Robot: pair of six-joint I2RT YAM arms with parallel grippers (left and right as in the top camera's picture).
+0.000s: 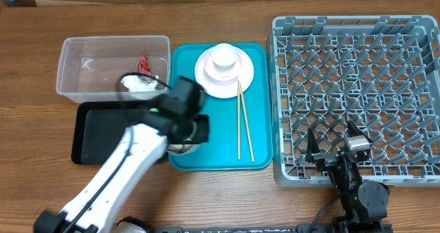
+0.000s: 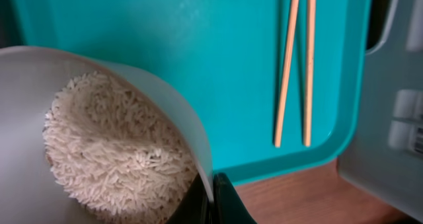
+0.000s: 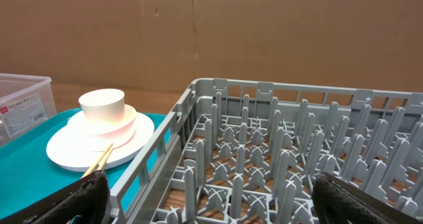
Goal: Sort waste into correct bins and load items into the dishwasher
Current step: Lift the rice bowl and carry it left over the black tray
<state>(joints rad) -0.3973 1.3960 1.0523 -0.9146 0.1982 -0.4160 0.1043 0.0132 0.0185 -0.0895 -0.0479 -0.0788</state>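
Left gripper [image 2: 210, 197]: fingers closed on the rim of bowl [image 2: 26, 105] of rice [image 2: 112, 151], at near-left corner of teal tray [image 1: 218, 126] | right gripper [image 3: 221, 201]: fingers spread wide, nothing held, over dish rack [image 1: 357, 68] right of tray | chopsticks [image 1: 242, 123]: laid on tray.

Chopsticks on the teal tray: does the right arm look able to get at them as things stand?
Probably yes. The chopsticks lie bare on the teal tray next to the dish rack; the right gripper is open and empty, and the left gripper sits across the tray.
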